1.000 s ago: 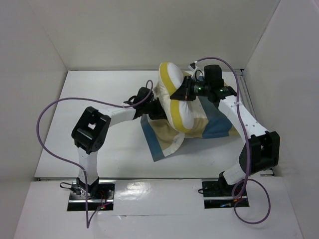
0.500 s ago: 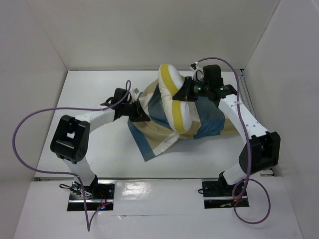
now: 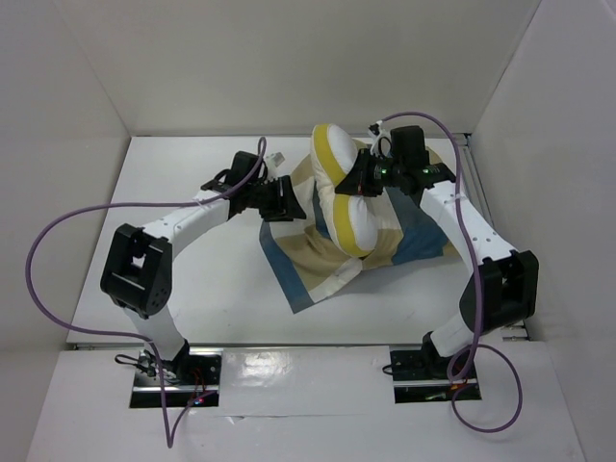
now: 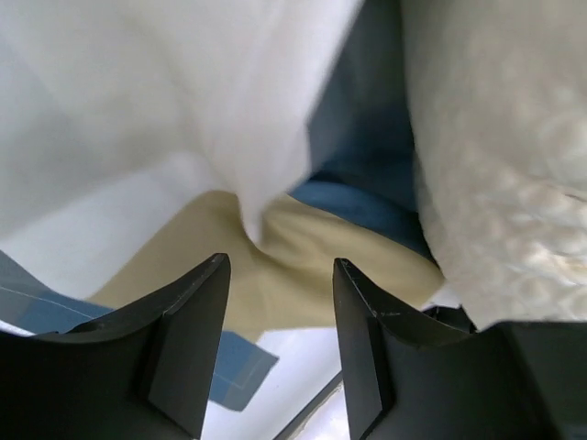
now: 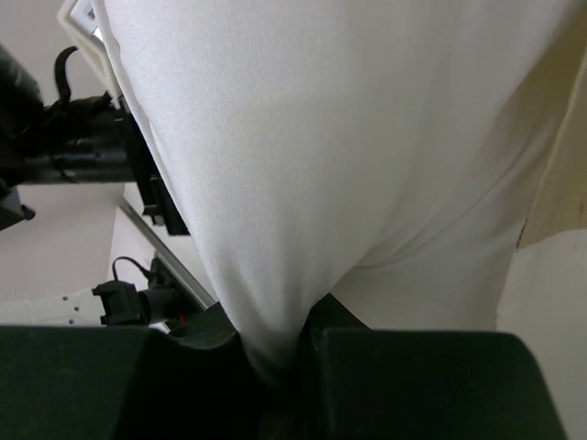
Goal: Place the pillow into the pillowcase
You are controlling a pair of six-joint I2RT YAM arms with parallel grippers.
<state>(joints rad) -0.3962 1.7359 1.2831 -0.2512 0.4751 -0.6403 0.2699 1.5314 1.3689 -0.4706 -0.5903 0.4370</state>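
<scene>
White walls are enclosing a white table (image 3: 183,183), and on it the pillow (image 3: 339,197) is standing bunched up on edge, a yellow band curving over its top. The right claw (image 3: 356,179) is pinching a fold of the pillow's white fabric, with its jaws almost closed on the cloth. In the right wrist view the pillow (image 5: 303,165) is billowing up directly ahead of that claw (image 5: 275,362). The pillowcase (image 3: 313,269) is lying spread beneath the pillow and below the right claw, one corner trailing toward the arm bases. The left claw (image 3: 295,204) is hovering at the pillowcase's left edge, its jaws parted and gripping nothing. From its wrist camera, tan and blue pillowcase cloth (image 4: 367,165) is showing just beyond the spread fingers (image 4: 197,321), and the quilted pillow (image 4: 495,183) is rising to the claw's right.
</scene>
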